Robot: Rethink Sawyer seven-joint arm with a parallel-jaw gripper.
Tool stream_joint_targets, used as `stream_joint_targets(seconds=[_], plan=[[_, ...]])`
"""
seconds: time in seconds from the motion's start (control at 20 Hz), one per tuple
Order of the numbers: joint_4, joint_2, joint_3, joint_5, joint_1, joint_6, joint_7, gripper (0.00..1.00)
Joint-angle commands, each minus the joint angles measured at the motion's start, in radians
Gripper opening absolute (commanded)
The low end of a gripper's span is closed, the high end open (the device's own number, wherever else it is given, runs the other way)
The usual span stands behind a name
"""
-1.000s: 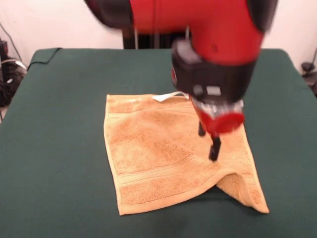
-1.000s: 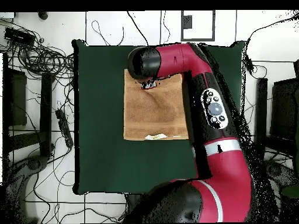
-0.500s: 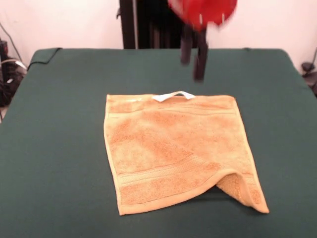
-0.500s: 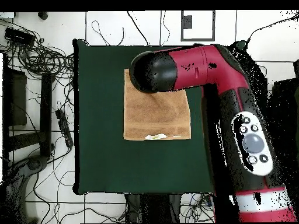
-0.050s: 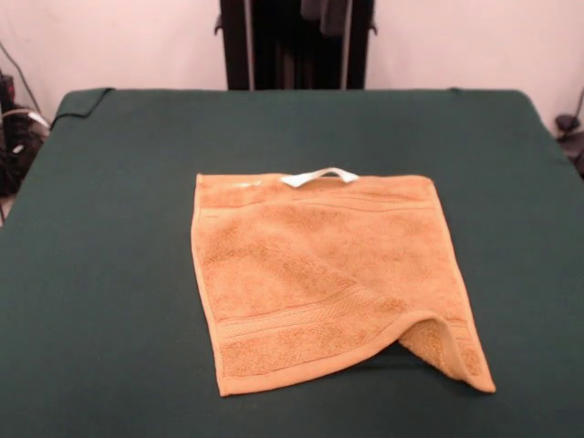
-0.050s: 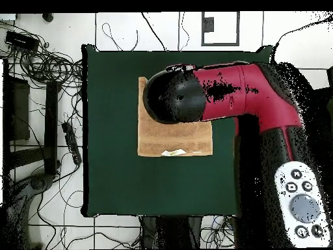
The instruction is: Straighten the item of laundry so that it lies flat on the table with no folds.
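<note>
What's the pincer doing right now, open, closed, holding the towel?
Pincer: only its dark tips show at the top edge; open or closed cannot be told. It holds nothing; the towel lies free.

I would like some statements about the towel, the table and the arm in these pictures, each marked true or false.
1. The towel lies on a dark green table. True.
2. The towel lies fully flat, with no folds. False: its near right corner in the front view is folded and lifted.
3. A white tag loop sits at the towel's far edge in the front view. True.
4. The gripper is pressing on the towel in the front view. False: nothing touches the towel there.
5. In the overhead view, the red and black arm covers part of the towel. True.
</note>
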State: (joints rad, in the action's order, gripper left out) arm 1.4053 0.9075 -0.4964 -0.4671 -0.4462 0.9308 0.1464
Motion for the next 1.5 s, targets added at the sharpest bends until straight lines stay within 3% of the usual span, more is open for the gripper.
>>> stream_joint_targets(seconds=[0.05,0.35,1.15,1.5], plan=[[0.200,-0.124,0.043,0.034,0.016,-0.113,0.298,1.00],[0.140,-0.192,0.044,0.041,0.031,-0.101,0.247,1.00],[0.104,-0.302,0.089,0.049,0.071,-0.162,0.294,1.00],[0.037,-0.354,0.091,0.055,0.099,-0.130,0.272,1.00]])
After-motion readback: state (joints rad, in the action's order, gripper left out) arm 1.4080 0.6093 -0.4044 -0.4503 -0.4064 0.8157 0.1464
